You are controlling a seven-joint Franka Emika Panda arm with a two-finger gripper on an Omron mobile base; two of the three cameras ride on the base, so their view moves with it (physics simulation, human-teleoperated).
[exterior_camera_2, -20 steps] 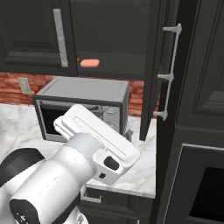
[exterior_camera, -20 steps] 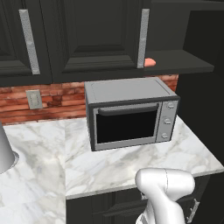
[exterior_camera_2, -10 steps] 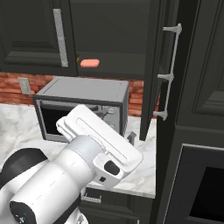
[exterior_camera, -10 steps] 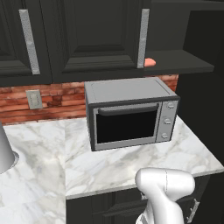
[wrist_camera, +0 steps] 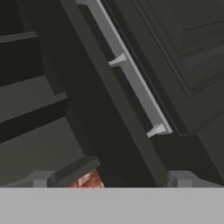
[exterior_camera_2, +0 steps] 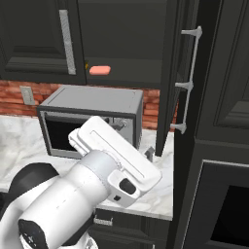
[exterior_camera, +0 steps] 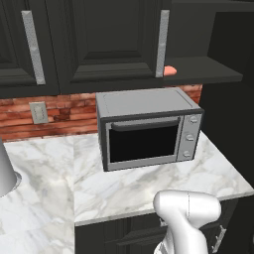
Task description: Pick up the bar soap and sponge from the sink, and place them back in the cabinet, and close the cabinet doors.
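The salmon-pink bar soap (exterior_camera: 169, 70) (exterior_camera_2: 99, 70) lies on the dark shelf of the open upper cabinet (exterior_camera: 208, 69) (exterior_camera_2: 127, 44), above the microwave. The cabinet's right door (exterior_camera_2: 170, 73) stands swung out, edge-on, with its silver bar handle (exterior_camera_2: 189, 82) (wrist_camera: 133, 78) facing right. The left door (exterior_camera: 114, 39) looks shut. My gripper (wrist_camera: 111, 179) is open, nothing between its fingertips (wrist_camera: 41, 178), and sits close below that open door's edge and handle. A bit of the sponge shows beside the soap, and the sink is out of view.
A grey microwave (exterior_camera: 146, 131) (exterior_camera_2: 92, 114) stands on the white marble counter (exterior_camera: 149, 191) under the cabinet. A tall dark cabinet column (exterior_camera_2: 223, 121) rises just right of the open door. A grey object (exterior_camera: 5, 168) stands at the counter's left edge.
My forearm has edged slightly to the right, toward the open door. The soap, the doors and the microwave have not moved, and the jaws stay open.
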